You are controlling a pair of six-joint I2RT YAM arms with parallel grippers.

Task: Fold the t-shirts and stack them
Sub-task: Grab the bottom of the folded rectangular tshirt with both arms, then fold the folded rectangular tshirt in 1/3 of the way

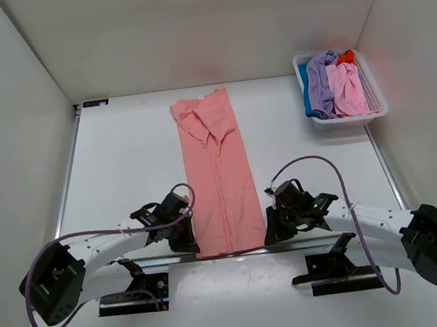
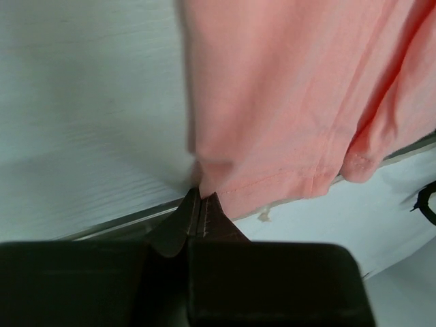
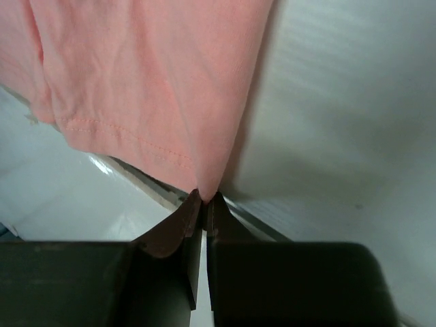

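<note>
Robot lab, white walled-in test table (image 1: 124, 166)

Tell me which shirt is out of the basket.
The salmon-pink t-shirt: it lies as a long strip on the table. The lavender, light pink, blue and orange-red shirts are heaped in the white basket.

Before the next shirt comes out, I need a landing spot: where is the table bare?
Bare table lies left of the salmon shirt, up to the wall, and right of it, nearer than the basket. Crowded: the near edge, where the left gripper and right gripper pinch the shirt's hem corners.
</note>
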